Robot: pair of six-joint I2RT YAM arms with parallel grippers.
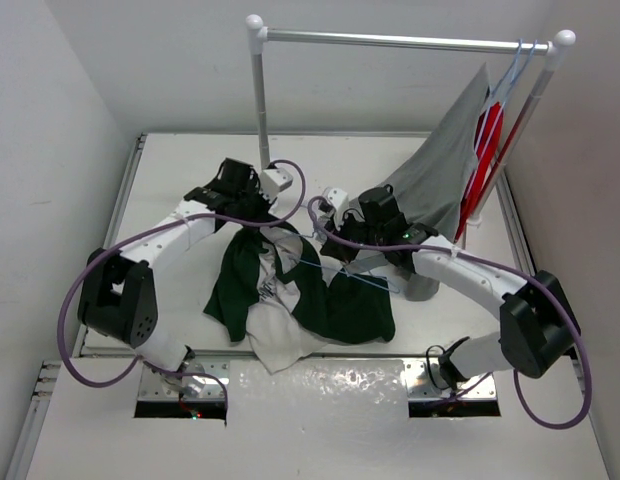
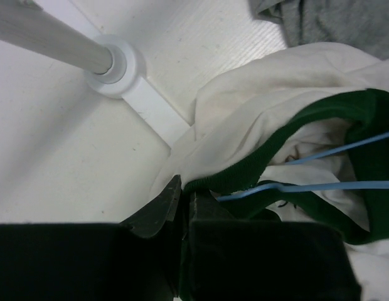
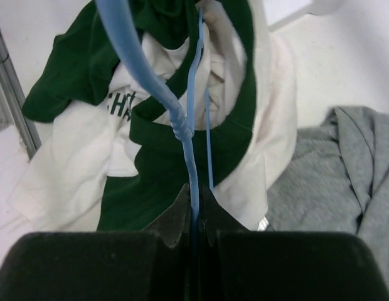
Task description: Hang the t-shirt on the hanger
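The white t-shirt [image 1: 290, 300] with dark green sleeves and back lies bunched in the middle of the table. It also shows in the left wrist view [image 2: 257, 106] and the right wrist view [image 3: 69, 157]. The light-blue wire hanger [image 3: 189, 125] runs through its green collar [image 2: 270, 153]; its wire shows in the top view [image 1: 335, 272] and the left wrist view [image 2: 307, 187]. My left gripper [image 2: 184, 191] is shut on the t-shirt's green collar edge, at the shirt's upper left in the top view [image 1: 258, 215]. My right gripper [image 3: 194, 197] is shut on the hanger wire, over the shirt [image 1: 335, 240].
A clothes rail [image 1: 390, 40] stands at the back, its post [image 1: 260, 100] and white foot [image 2: 116, 69] close to my left gripper. A grey shirt [image 1: 440, 170] and a red garment [image 1: 487, 140] hang at the rail's right end. The grey shirt lies by my right gripper [image 3: 345, 163].
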